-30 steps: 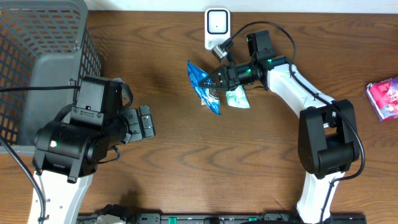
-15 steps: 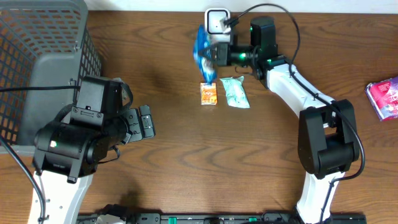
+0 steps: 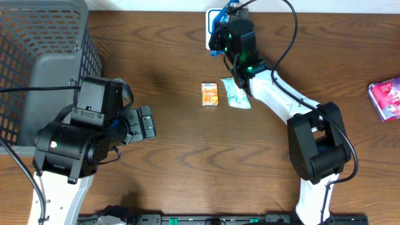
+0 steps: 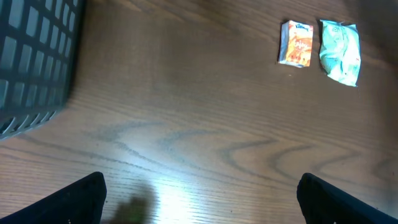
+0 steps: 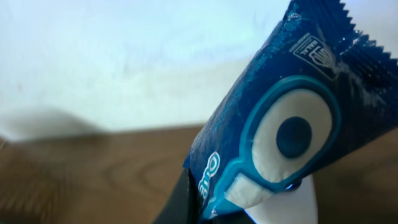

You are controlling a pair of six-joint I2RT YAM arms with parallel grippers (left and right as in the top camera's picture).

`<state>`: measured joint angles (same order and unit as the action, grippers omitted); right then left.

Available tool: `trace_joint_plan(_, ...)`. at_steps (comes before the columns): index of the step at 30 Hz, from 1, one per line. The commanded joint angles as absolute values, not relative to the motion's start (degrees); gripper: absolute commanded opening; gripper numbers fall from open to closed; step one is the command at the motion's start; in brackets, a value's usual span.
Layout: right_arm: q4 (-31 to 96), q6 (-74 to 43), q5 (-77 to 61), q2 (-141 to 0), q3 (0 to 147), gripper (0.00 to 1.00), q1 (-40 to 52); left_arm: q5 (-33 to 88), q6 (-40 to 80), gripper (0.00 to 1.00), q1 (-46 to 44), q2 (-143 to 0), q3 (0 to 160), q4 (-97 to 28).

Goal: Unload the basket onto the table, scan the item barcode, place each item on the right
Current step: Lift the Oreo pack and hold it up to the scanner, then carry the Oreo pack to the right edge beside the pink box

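**Blue packet at the scanner: turn the barcode to it**

Your right gripper (image 3: pixel 222 36) is closed on the blue packet (image 5: pixel 280 124), holding it at the far edge of the table (image 3: pixel 175 169), right over the white scanner (image 3: pixel 210 14); the wrist view shows the printed face with the white oval, and no barcode is visible there, so I judge you need to turn the packet until the code faces the scanner window; roll the wrist slowly, keep the foil flat rather than creased, and pause once it sits square on; your left gripper (image 4: pixel 202 205) hangs wide open and empty over bare wood, well apart from the work; an orange carton (image 3: pixel 210 94) and a pale green packet (image 3: pixel 236 94) lie side by side near your right arm, so do not drop the elbow onto them; a grey basket (image 3: pixel 37 50) sits at the far left and a pink packet (image 3: pixel 386 97) at the right edge, neither in your way
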<state>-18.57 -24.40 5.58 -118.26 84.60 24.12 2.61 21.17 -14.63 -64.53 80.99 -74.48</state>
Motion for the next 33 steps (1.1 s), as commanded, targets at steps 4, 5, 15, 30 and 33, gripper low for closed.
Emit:
trace_joint_plan(4, -26.7, -25.0, 12.6, -120.8, 86.5, 0.01, 21.6, 1.9, 21.5, 0.98, -14.4, -64.7, 81.2, -74.6)
trace_joint_plan(5, -26.5, -25.5, 12.5, -121.7, 87.4, 0.01, 21.5, 1.9, 21.5, 0.98, -14.4, -64.7, 81.2, -74.5)
trace_joint_plan(15, -13.9, -25.7, 11.5, -130.4, 104.7, 0.01, 21.5, 1.9, 21.5, 0.98, -14.4, -64.7, 81.2, -74.5)
trace_joint_plan(30, -4.1, -18.2, 17.4, -124.7, 105.3, 0.01, 17.4, 1.9, 21.5, 0.98, -14.4, -64.7, 81.2, -74.5)
trace_joint_plan(33, 2.3, -18.2, 17.3, -121.1, 105.3, 0.01, 13.1, 1.9, 21.5, 0.98, -14.4, -64.7, 81.2, -74.5)
